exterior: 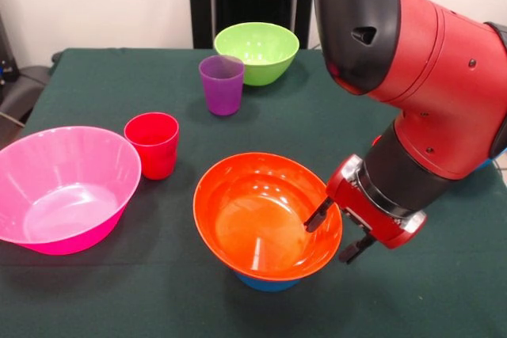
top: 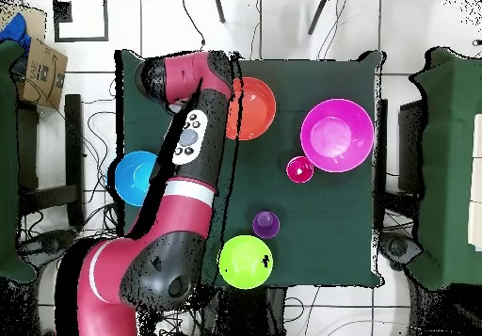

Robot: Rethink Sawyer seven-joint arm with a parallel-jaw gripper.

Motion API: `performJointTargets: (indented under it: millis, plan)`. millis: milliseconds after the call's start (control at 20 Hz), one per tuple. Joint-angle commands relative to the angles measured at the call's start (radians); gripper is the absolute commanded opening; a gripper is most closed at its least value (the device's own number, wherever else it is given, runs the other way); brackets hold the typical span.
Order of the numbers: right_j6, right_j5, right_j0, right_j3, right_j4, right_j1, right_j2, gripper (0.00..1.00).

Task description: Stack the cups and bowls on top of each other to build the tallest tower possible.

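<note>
The gripper [exterior: 337, 233] straddles the rim of the orange bowl [exterior: 261, 215]: 1 finger [exterior: 319, 215] inside, 1 outside, the jaws parted and not pressed on it. The orange bowl sits on a blue bowl [exterior: 265, 282] near the table's [exterior: 95, 85] front edge. The pink bowl [exterior: 59, 187], red cup [exterior: 152, 144], purple cup [exterior: 221, 84] and green bowl [exterior: 257, 51] stand apart.

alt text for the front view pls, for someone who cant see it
A red and black robot arm's gripper, fingers open, straddles the right rim of an orange bowl stacked on a blue piece. Around it on the green table: a pink bowl, red cup, purple cup and lime bowl.
</note>
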Motion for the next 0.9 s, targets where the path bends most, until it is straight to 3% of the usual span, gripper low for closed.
performJointTargets:
  millis: [50,900]
  plan:
    - [-0.062,-0.032,0.006,0.063,-0.057,-0.007,0.086,1.00]
    - [-0.025,-0.037,0.014,0.077,-0.052,-0.010,0.082,1.00]
